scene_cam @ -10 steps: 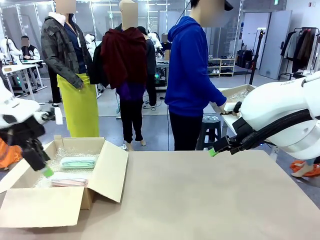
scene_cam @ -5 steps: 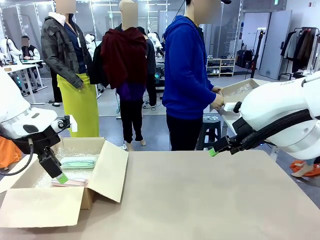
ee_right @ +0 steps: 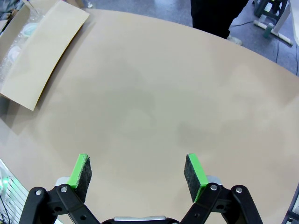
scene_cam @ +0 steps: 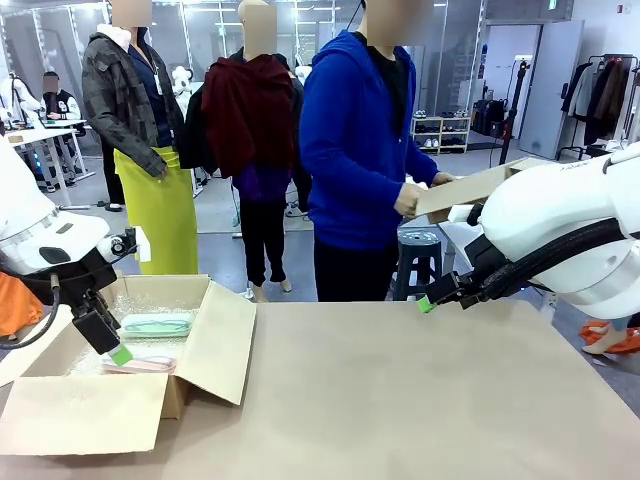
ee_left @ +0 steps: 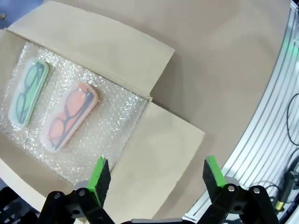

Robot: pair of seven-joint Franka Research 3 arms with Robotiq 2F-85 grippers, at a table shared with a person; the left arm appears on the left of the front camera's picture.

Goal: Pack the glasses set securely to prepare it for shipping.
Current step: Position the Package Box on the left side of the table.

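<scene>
An open cardboard box (scene_cam: 215,345) stands at the table's left, lined with bubble wrap. Inside lie the mint-green case (scene_cam: 157,324) toward the back and the pink case (scene_cam: 140,365) nearer the front. From the left wrist view the mint-green case (ee_left: 28,91) and the pink case (ee_left: 69,115) lie side by side on the wrap, glasses showing through the lids. My left gripper (scene_cam: 115,348) hangs open over the box's near-left part, above the pink case, holding nothing (ee_left: 156,173). My right gripper (scene_cam: 428,301) hovers open over bare table at the far right (ee_right: 137,170).
A person in a blue hoodie (scene_cam: 355,150) stands at the far edge holding a flat cardboard box (scene_cam: 470,187) with both hands. The carton's flaps (scene_cam: 80,412) spread outward at front and right. Bare tabletop (scene_cam: 430,400) stretches across the middle and right.
My left gripper barely moved, staying over the box's near-left part. The person turned toward the table, lifting the flat cardboard box. The right arm stayed still.
</scene>
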